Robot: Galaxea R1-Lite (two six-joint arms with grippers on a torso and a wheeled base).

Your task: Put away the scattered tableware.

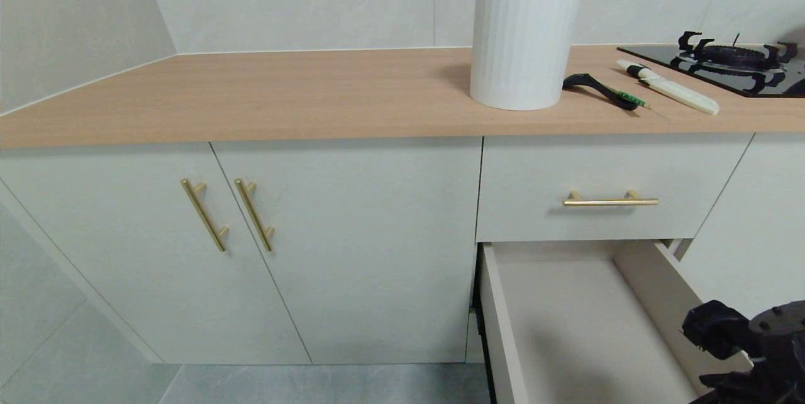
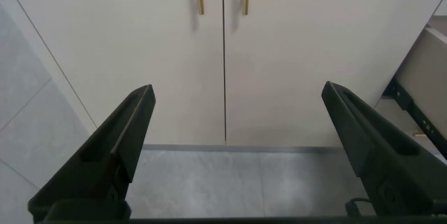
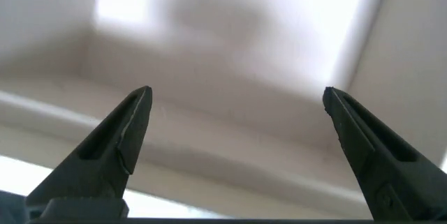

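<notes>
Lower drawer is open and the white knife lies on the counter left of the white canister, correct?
Not quite: the head view shows the white knife right of the white canister, toward the hob. The lower drawer is open and the knife is on the counter.

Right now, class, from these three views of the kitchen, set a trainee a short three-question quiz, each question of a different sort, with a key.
1. True or false: the lower drawer is shut.
2. Which thing lies closest to the white ribbed container on the counter? A) a plate B) the black-handled utensil C) a mug
3. Fill the gap: the left hand and the right hand both have their fingers ____.

Key
1. False: it is pulled out, and the part of its inside that shows is bare.
2. B
3. open
</notes>
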